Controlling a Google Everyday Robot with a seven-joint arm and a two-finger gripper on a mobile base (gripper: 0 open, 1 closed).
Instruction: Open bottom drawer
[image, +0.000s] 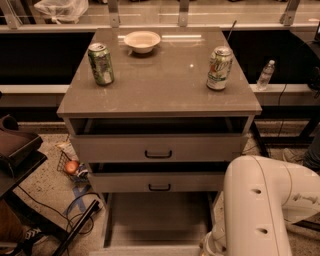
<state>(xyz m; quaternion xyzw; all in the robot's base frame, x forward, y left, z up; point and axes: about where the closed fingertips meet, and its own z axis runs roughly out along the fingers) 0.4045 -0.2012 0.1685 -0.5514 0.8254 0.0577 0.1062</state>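
Observation:
The cabinet (158, 85) has three pale grey-beige drawers. The bottom drawer (157, 220) is pulled far out, and its plain grey inside shows. Its front reaches the picture's lower edge and its handle is out of view. The top drawer (158, 148) and the middle drawer (159, 182) each stand slightly ajar, with black bar handles. My white arm (260, 210) fills the lower right, beside the drawer's right side. My gripper is just in view, at the lower edge of the picture past the arm's end.
On the cabinet top stand two green cans (101, 63) (219, 67) and a white bowl (142, 41). A water bottle (265, 75) stands on the ledge at the right. A dark chair (15, 150), cables and a small basket (72, 167) lie on the floor at the left.

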